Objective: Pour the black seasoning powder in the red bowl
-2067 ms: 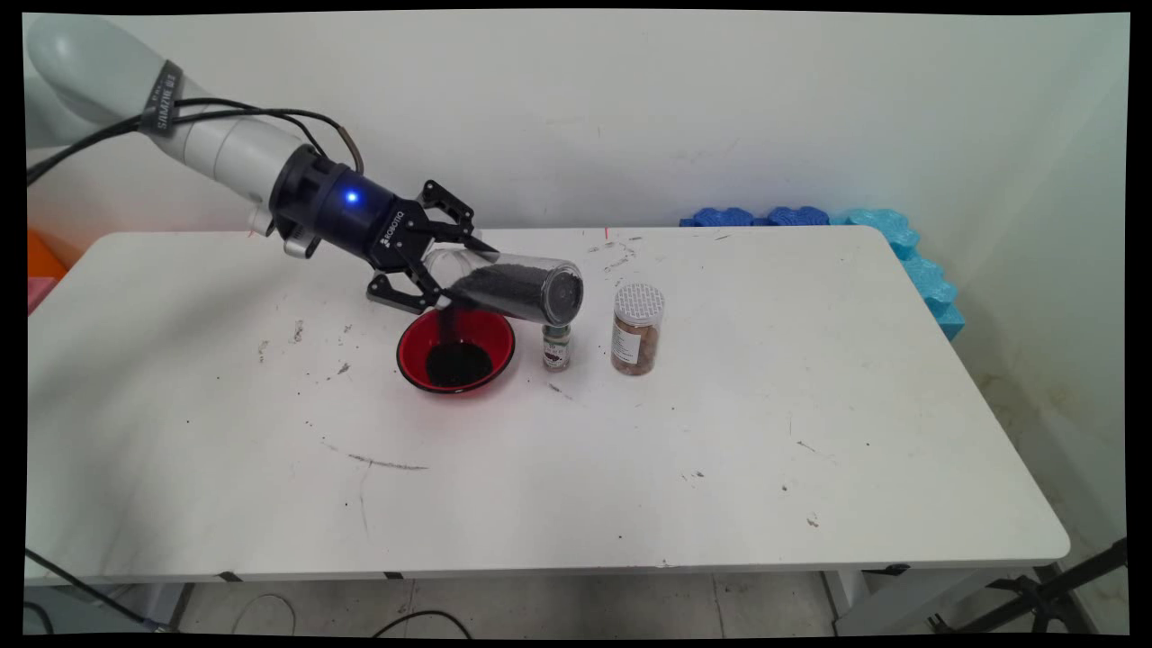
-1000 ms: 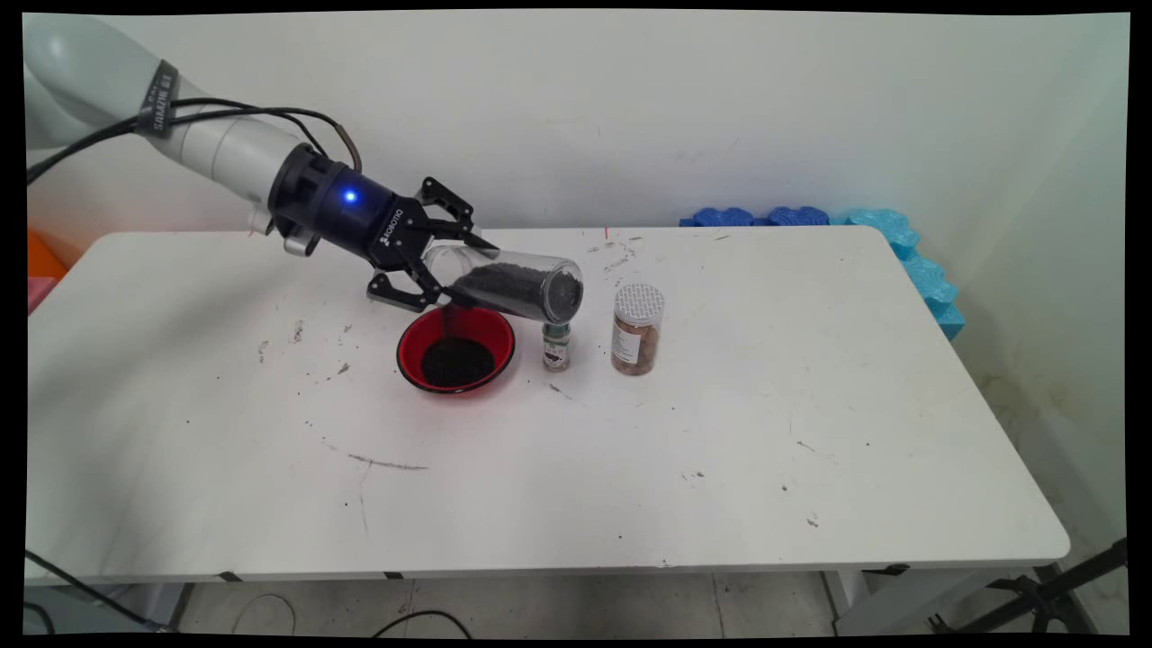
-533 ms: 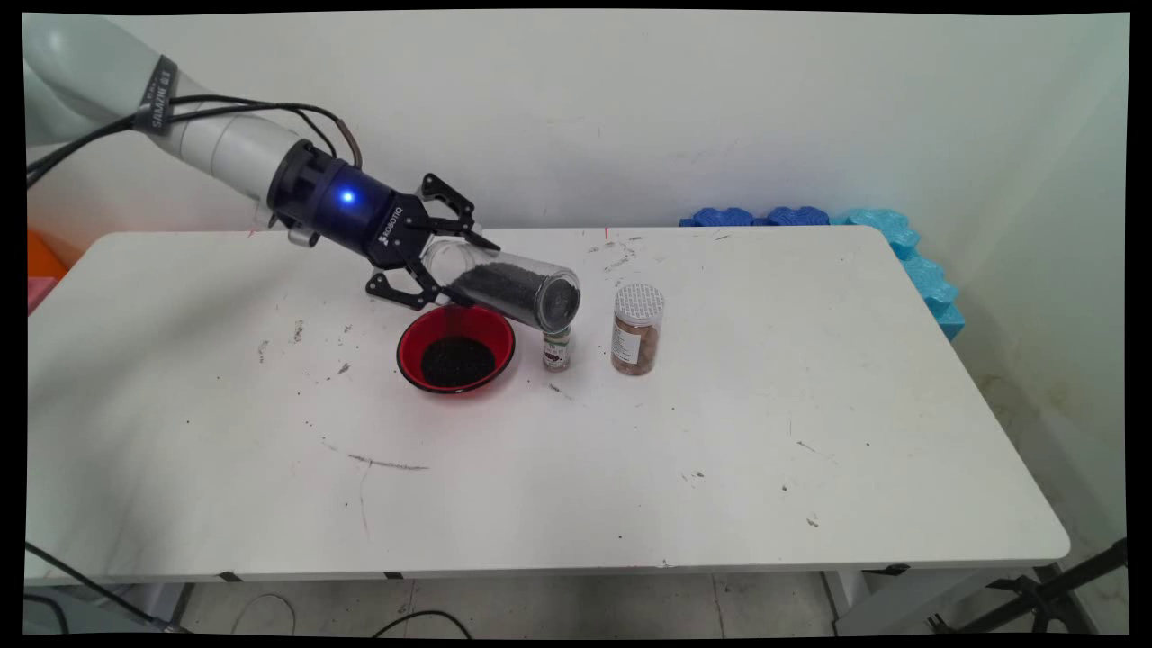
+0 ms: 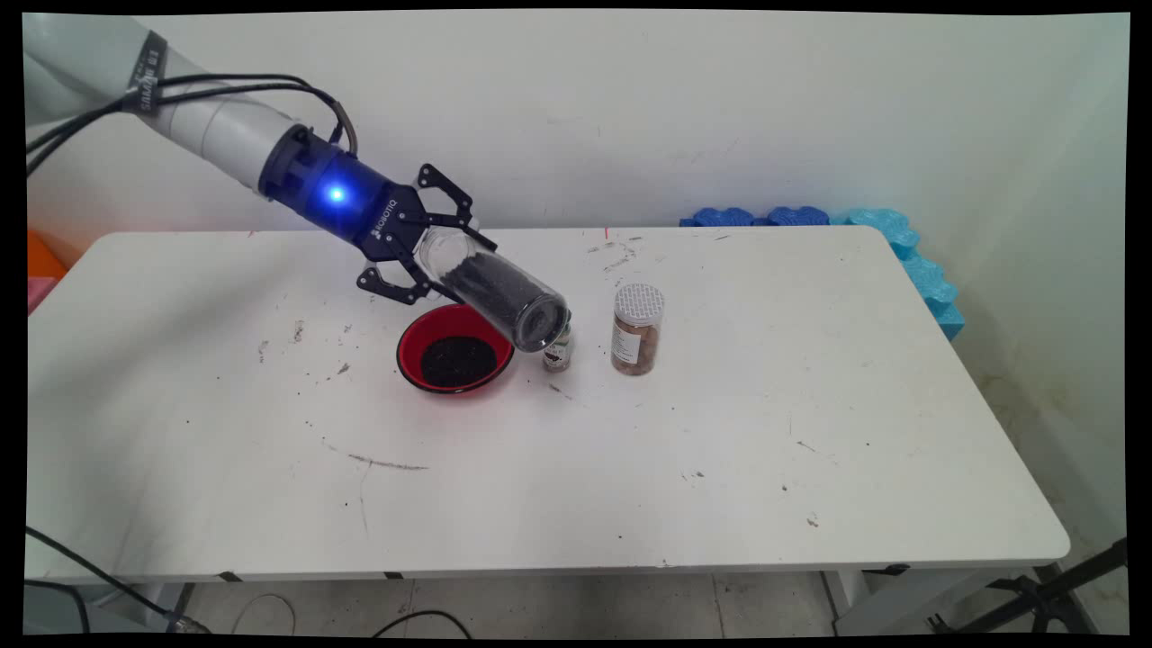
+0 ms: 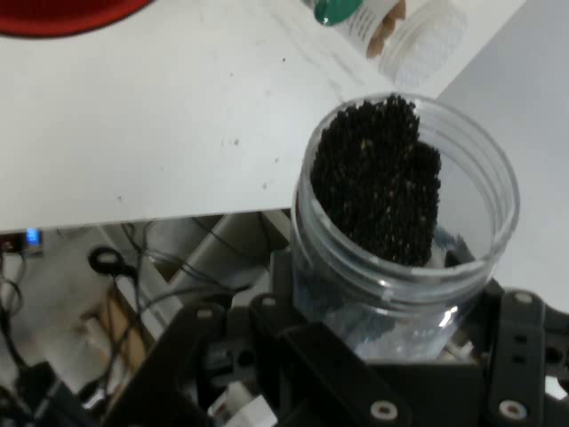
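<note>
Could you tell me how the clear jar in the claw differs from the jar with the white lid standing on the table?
The clear jar is tilted and held off the table by the claw; the white-lidded jar stands upright on the table. The clear jar is open-mouthed, the other capped. The clear jar holds black grains, the white-lidded one brownish contents. Both are see-through cylinders.

A scuffed white tabletop [image 4: 630,468] stands against a pale wall [image 4: 720,108]; blue foam pads [image 4: 864,234] at two o'clock.
</note>
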Motion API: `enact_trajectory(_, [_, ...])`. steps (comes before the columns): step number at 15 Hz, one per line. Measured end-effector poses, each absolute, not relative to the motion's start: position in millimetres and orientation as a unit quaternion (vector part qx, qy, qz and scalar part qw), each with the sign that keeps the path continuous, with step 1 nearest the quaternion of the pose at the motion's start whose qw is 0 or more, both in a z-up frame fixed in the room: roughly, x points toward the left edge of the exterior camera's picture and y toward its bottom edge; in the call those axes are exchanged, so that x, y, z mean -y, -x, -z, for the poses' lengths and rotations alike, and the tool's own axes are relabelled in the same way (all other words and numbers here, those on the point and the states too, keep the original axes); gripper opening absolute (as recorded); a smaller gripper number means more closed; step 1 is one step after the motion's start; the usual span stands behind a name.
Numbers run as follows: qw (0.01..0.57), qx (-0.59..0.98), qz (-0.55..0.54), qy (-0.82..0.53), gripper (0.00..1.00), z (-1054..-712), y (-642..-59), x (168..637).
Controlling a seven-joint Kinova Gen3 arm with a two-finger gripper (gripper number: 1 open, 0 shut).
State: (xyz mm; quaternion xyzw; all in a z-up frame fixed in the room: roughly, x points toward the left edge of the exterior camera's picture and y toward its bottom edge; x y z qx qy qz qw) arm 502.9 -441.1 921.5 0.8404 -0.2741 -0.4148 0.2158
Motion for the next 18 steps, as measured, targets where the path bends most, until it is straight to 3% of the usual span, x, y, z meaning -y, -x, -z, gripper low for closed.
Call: enact_trajectory(18, [0.35, 0.594, 0.237, -0.684, 0.0, -989.4, -472.8, 410.0])
